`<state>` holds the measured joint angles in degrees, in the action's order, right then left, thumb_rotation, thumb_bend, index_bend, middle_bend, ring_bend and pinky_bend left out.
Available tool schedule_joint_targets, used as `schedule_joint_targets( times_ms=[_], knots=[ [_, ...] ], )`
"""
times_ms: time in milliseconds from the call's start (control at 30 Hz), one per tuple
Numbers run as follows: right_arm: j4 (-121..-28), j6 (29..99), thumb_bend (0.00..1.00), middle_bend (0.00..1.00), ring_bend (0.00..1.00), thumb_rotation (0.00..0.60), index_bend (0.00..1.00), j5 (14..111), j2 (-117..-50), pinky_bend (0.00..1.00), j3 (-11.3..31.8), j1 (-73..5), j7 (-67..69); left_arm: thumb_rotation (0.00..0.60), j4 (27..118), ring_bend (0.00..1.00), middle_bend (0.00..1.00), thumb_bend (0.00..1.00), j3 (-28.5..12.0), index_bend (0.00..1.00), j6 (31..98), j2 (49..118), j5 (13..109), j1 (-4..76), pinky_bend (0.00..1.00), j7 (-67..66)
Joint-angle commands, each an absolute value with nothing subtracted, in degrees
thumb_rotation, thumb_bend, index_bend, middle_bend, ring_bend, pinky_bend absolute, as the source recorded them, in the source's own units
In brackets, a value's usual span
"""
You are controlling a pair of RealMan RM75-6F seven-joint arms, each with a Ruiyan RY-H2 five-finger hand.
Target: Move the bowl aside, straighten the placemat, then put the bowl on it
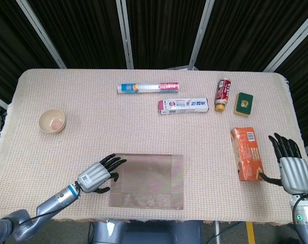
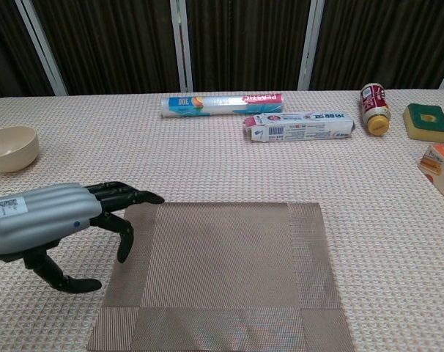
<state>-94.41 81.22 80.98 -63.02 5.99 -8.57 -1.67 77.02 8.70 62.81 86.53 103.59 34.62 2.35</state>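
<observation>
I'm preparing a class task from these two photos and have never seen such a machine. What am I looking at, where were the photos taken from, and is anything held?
It is a two-armed robot with humanlike hands at a cloth-covered table. One photo looks down from its head, the other from its chest. The left hand hovers open at the placemat; the right hand hovers open beside an orange box. Neither holds anything. Also there: a bowl, film roll, toothpaste box, bottle, sponge.
</observation>
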Motion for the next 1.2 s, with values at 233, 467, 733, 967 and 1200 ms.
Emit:
schedule_joint_targets(
  times_ms=[233,467,733,967,1200],
  knots=[
    [-94.44,81.25,0.0,0.0,0.0,0.6,0.0,80.88,-62.82,0.0,6.04,-8.35,-1.48,0.6,72.52,0.0,0.0,0.26,12.82,0.47,66.77,89.05,110.17,34.35,0.0,1.5],
    [-94.38,81.14,0.0,0.0,0.0,0.6,0.0,81.02,-62.8,0.0,6.07,-8.4,-1.61,0.6,70.19,0.0,0.0,0.26,15.24,0.47,69.24,89.59,112.06,32.95,0.0,1.89],
    [-94.11,80.97,0.0,0.0,0.0,0.6,0.0,80.88,-62.87,0.0,6.17,-8.41,-1.59,0.6,67.58,0.0,0.0,0.26,16.46,0.47,71.64,89.54,111.92,30.93,0.0,2.77],
    [-94.46,81.16,0.0,0.0,0.0,0.6,0.0,81.34,-62.83,0.0,6.17,-8.44,-1.74,0.6,67.42,0.0,0.0,0.27,16.24,0.47,71.07,90.88,112.08,31.38,0.0,3.23],
    [-94.46,81.47,0.0,0.0,0.0,0.6,0.0,81.44,-62.64,0.0,6.24,-8.26,-1.51,0.6,67.91,0.0,0.0,0.28,15.77,0.47,68.5,92.32,111.45,32.09,0.0,1.66]
  ],
)
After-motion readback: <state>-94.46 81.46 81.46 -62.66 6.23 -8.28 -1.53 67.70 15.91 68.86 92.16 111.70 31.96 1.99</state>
